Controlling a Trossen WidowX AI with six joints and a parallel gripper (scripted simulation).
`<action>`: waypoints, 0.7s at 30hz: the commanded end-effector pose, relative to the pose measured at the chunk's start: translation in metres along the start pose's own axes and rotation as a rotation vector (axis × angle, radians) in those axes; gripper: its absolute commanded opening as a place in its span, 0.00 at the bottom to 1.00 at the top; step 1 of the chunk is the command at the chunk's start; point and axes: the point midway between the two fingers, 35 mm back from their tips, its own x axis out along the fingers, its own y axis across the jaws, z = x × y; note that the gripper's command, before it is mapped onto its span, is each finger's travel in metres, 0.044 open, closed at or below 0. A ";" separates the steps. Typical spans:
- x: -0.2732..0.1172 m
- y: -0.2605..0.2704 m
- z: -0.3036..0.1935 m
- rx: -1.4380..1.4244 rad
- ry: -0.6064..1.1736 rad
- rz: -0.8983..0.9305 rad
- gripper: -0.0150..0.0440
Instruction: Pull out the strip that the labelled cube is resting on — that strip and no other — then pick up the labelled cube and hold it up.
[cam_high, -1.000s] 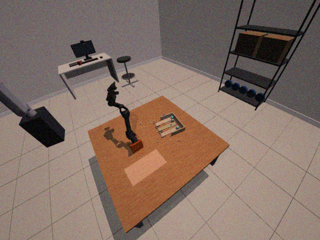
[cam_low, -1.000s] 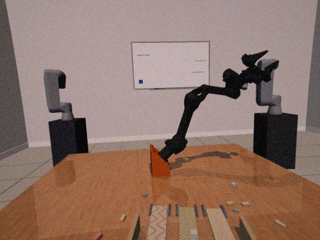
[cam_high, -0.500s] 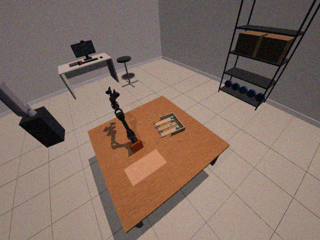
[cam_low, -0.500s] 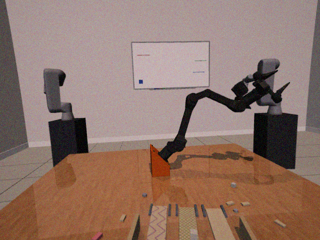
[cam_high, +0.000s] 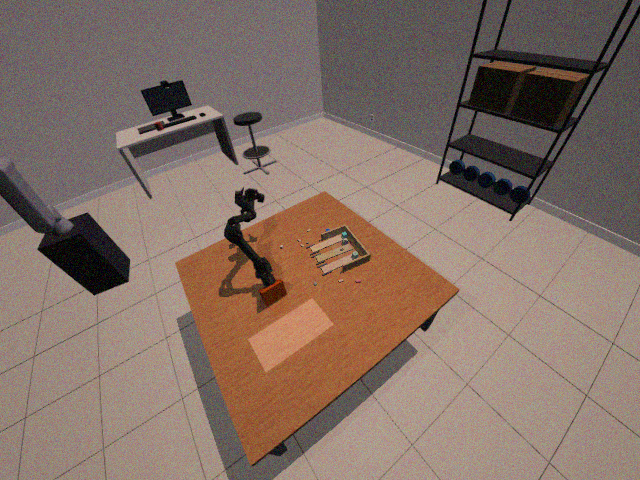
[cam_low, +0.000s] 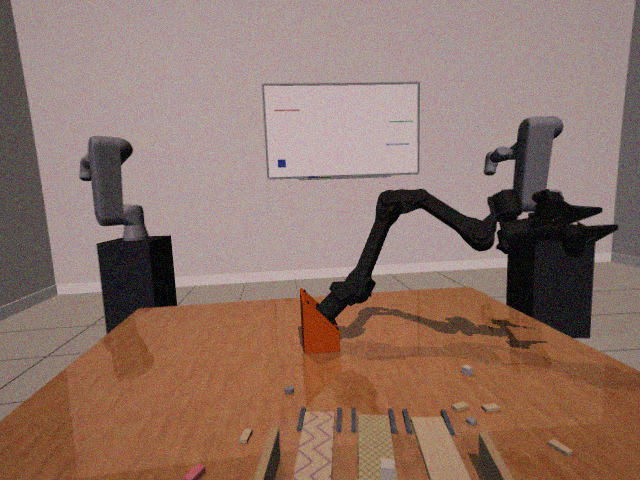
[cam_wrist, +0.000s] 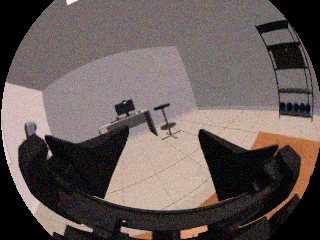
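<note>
Still far off: gripper (cam_low: 594, 219) wide open, empty, aimed away from tray (cam_high: 361, 246). Strips (cam_low: 372, 444) lie well behind it; one cube (cam_low: 387, 467) on the middle strip, label unreadable. Strip looks thin, slippery: pinch its free end

Desk (cam_high: 170, 131) with monitor (cam_high: 166, 98), stool (cam_high: 251, 136) beside; shelf rack (cam_high: 522, 113) holds boxes (cam_high: 527, 90)

A lab: whiteboard (cam_low: 340, 129), pedestal arms (cam_low: 105, 180) (grey), shelving (cam_high: 522, 111).
</note>
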 end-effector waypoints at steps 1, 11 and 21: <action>-0.010 -0.065 -0.012 -0.162 0.104 -0.127 0.93; -0.085 -0.222 0.010 -0.439 0.358 -0.473 0.93; -0.223 -0.326 0.068 -0.507 0.548 -0.835 0.93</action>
